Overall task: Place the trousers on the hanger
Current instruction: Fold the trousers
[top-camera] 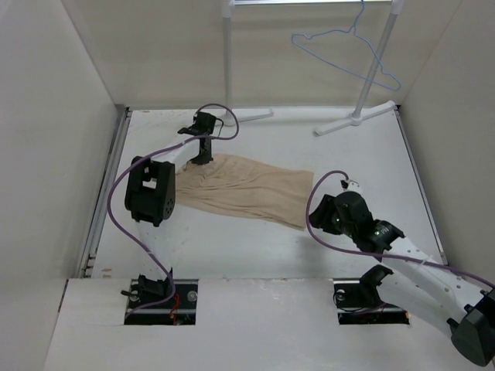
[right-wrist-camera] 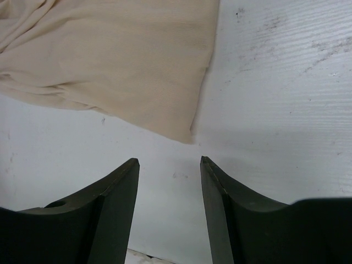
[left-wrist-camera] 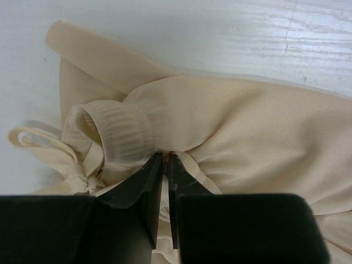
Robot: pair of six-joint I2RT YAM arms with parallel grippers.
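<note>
The beige trousers [top-camera: 247, 189] lie flat on the white table [top-camera: 255, 247], waist end to the left, leg ends to the right. My left gripper [top-camera: 203, 158] points down at the waist end. In the left wrist view it [left-wrist-camera: 165, 157] is shut on a fold of the trousers [left-wrist-camera: 247, 126] just below the ribbed waistband [left-wrist-camera: 124, 132]. My right gripper [top-camera: 319, 220] hovers low by the leg end. Its jaws [right-wrist-camera: 169, 160] are open over bare table, just short of the trousers' hem corner [right-wrist-camera: 190, 137]. The light-blue wire hanger [top-camera: 348, 50] hangs on the rack at the back right.
A white tubular garment rack stands at the back, with one pole [top-camera: 228, 54] on the left and a slanted pole [top-camera: 377, 66] on the right, its flat foot [top-camera: 356, 120] on the table. White walls close in the table on three sides. A drawstring [left-wrist-camera: 38, 143] trails from the waist.
</note>
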